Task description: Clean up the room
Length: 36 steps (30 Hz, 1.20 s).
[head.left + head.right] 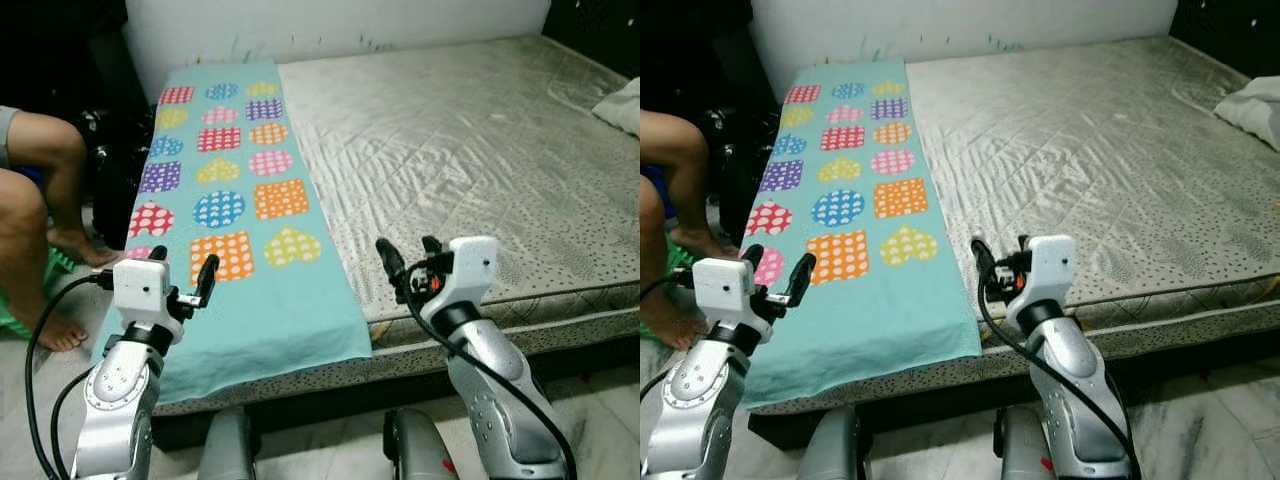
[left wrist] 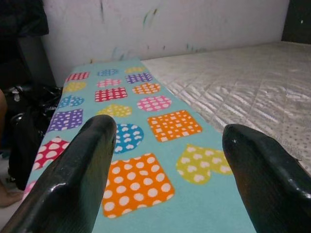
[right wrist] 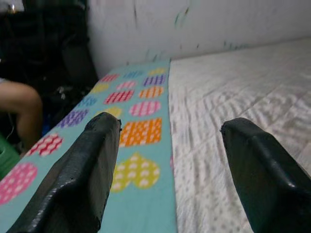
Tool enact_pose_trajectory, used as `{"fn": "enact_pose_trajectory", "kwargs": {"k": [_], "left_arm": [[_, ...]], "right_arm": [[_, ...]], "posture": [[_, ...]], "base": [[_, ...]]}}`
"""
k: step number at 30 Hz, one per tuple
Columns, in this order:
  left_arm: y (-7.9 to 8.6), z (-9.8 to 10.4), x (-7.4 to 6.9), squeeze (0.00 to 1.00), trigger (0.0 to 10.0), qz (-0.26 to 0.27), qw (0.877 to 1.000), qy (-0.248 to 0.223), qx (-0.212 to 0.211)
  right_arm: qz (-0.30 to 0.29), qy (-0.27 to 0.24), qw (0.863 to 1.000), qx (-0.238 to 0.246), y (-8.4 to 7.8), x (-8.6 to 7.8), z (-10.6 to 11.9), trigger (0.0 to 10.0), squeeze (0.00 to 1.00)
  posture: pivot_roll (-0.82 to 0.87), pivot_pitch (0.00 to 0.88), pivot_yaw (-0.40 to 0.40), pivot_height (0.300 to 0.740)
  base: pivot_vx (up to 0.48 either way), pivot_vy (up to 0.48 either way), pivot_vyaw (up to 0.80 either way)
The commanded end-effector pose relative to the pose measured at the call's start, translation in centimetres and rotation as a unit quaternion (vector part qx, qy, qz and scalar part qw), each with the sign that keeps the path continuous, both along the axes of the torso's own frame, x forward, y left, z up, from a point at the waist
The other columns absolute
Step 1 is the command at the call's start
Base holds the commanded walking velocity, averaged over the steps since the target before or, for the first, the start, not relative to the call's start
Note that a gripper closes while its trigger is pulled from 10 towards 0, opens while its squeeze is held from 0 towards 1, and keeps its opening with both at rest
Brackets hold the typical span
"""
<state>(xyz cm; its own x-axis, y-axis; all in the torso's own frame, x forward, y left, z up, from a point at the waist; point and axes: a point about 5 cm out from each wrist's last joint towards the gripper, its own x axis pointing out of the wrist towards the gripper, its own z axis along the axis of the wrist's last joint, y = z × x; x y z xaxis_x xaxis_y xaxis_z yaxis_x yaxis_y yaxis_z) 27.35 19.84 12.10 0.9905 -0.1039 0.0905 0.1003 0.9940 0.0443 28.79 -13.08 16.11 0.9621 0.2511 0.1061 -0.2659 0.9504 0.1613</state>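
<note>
bed (image 1: 480, 150) | on it: patterned teal blanket (image 1: 240, 200), white pillow (image 1: 622, 105)

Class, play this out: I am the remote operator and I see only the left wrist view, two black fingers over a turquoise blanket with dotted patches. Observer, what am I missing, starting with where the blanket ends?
Observer: The turquoise blanket covers just the robot's-left strip of the mattress; its near end hangs over the bed's front edge.
Operator: Where is the other arm?
Observer: The right gripper is raised over the bare mattress beside the blanket's edge, jaws open, holding nothing.
Operator: Anyone nearby?
Observer: Yes, a person's legs are at the robot's left, feet on the floor beside the bed.
Operator: Anything else on the bed?
Observer: A white pillow lies at the far right edge.
</note>
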Motion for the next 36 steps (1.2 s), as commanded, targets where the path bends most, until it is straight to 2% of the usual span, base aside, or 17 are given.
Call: {"fn": "enact_pose_trajectory", "kwargs": {"k": [1, 6, 10, 18, 21, 25, 30, 32, 36], "left_arm": [[0.2, -0.2, 0.2, 0.00, 10.0, 0.005, 1.000, 0.003, -0.003], [-1.0, -1.0, 0.2, 0.00, 10.0, -0.015, 1.000, 0.013, -0.018], [-1.2, -1.1, 0.4, 0.00, 10.0, -0.018, 1.000, 0.013, -0.019], [-1.6, -0.9, 1.3, 0.00, 10.0, -0.026, 0.999, 0.006, -0.020], [-1.6, -1.0, 1.8, 0.00, 10.0, -0.024, 0.999, 0.007, -0.020], [-1.8, -0.6, 3.2, 0.00, 10.0, -0.024, 1.000, 0.008, -0.015], [-2.1, -0.8, 3.6, 0.00, 10.0, -0.014, 1.000, 0.006, -0.025], [-2.2, -0.9, 3.7, 0.00, 10.0, -0.004, 0.999, 0.005, -0.032], [-2.4, -1.3, 3.4, 0.00, 10.0, -0.006, 1.000, 0.010, -0.020]], "right_arm": [[-0.004, -0.001, 1.000, 0.010, -0.1, 0.3, 0.0, 10.0, 0.00], [-0.002, -0.005, 1.000, 0.027, -0.1, 0.7, 0.3, 10.0, 0.00], [0.001, -0.006, 1.000, 0.029, -0.1, 0.8, 0.3, 10.0, 0.00], [0.000, -0.007, 0.999, 0.037, 0.1, 1.4, 0.1, 10.0, 0.00], [-0.006, -0.009, 0.999, 0.034, 0.2, 1.7, 0.0, 10.0, 0.00], [-0.014, -0.013, 0.999, 0.032, 0.2, 2.6, -0.2, 10.0, 0.00], [-0.018, -0.014, 0.999, 0.023, 0.0, 3.0, -0.6, 10.0, 0.00], [-0.037, -0.010, 0.999, 0.005, -0.5, 3.1, -1.0, 10.0, 0.00], [-0.053, -0.002, 0.999, -0.008, -1.2, 2.8, -1.7, 10.0, 0.00]], "posture": [[-0.12, 0.000, 0.058, 0.597], [-0.13, 0.000, 0.061, 0.632], [-0.13, 0.000, 0.061, 0.647], [-0.12, 0.000, 0.071, 0.737], [-0.13, 0.000, 0.081, 0.740], [-0.12, 0.000, 0.091, 0.740], [-0.13, 0.000, 0.076, 0.740], [-0.13, 0.000, 0.070, 0.740], [-0.13, 0.000, 0.068, 0.740]], "base": [[0.000, 0.000, 0.00], [0.000, 0.000, 0.00], [0.000, 0.000, 0.00], [0.000, 0.000, 0.00], [0.000, 0.000, 0.00], [0.000, 0.000, 0.00], [0.000, 0.000, 0.00], [0.000, 0.000, 0.00], [0.000, 0.000, 0.00]]}}
